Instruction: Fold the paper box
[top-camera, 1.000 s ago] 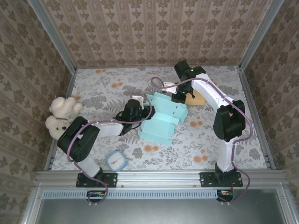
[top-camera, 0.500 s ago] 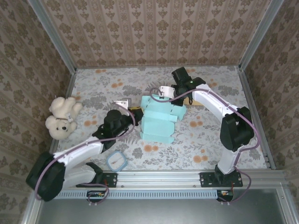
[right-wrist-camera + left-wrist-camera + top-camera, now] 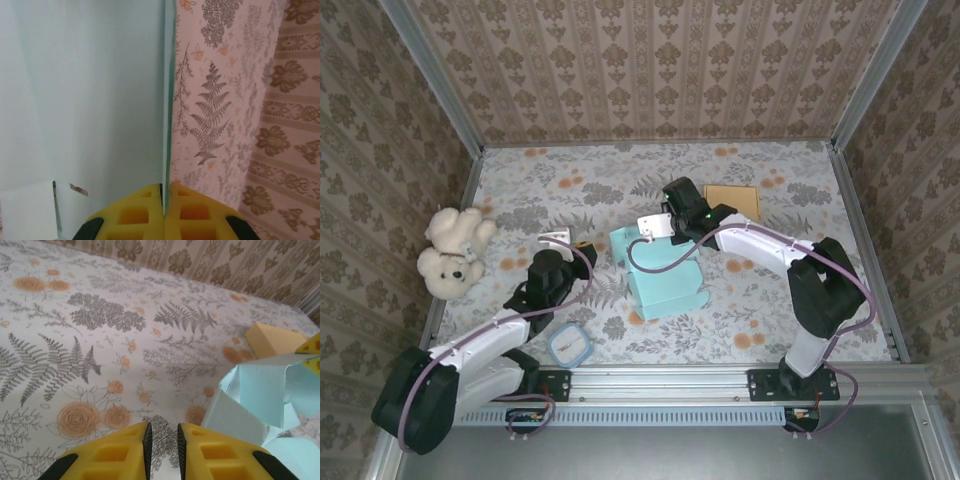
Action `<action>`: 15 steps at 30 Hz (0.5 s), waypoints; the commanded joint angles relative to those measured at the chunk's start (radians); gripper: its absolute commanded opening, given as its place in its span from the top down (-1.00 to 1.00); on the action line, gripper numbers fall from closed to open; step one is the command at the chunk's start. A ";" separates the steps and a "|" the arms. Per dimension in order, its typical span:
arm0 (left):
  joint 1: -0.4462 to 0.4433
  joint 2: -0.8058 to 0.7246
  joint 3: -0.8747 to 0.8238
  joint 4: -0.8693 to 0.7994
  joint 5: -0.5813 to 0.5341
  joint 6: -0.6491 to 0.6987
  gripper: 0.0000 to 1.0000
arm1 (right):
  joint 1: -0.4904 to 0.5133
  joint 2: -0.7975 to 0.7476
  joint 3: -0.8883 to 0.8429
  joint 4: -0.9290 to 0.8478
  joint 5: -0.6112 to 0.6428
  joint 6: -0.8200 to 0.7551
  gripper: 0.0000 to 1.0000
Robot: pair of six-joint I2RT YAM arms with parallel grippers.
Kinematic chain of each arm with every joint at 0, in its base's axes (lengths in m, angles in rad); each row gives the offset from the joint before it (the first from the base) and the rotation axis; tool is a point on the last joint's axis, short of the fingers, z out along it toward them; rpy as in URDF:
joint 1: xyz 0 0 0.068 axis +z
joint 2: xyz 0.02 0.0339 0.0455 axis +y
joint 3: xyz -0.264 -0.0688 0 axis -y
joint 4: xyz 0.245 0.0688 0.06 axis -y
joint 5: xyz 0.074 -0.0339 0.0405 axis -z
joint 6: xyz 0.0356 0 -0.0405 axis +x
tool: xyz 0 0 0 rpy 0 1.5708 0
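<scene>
Pale turquoise paper box (image 3: 665,285) lies partly folded near the middle of the floral-printed table surface (image 3: 770,300), its base flat and one thin wall standing up at its far-left corner. It is probably very light, so it is likely to slide or swing rather than resist a push. The panels look stiff enough only along their creases and would buckle or tear under a hard pinch. The best hold is near a flap's edge, close to a crease, with the other arm pressing the base down.

The right gripper (image 3: 164,187) has hold of the box. Its yellow fingers (image 3: 135,215) are clamped tight on the upright wall's edge, with the sheet running straight up between them.

The left gripper (image 3: 164,432) hovers low over the table, just left of the box. Its jaws stand a narrow slit apart with nothing between them.

A tan cardboard box lies just beyond the turquoise one, near enough to catch a panel swung outward. A white teddy bear (image 3: 450,250) at the left edge and a small square blue-rimmed object (image 3: 569,345) near the front are well apart from the work.
</scene>
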 commanded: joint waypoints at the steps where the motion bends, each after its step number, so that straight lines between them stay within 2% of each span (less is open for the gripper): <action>1: 0.007 0.027 -0.029 0.069 -0.001 0.029 0.53 | 0.033 -0.006 -0.094 0.204 0.094 -0.064 1.00; 9: 0.007 0.030 -0.071 0.105 -0.069 0.036 0.54 | 0.102 0.005 -0.291 0.592 0.187 -0.141 1.00; 15: 0.008 0.040 -0.078 0.113 -0.091 0.031 0.54 | 0.128 0.046 -0.369 0.895 0.221 -0.128 1.00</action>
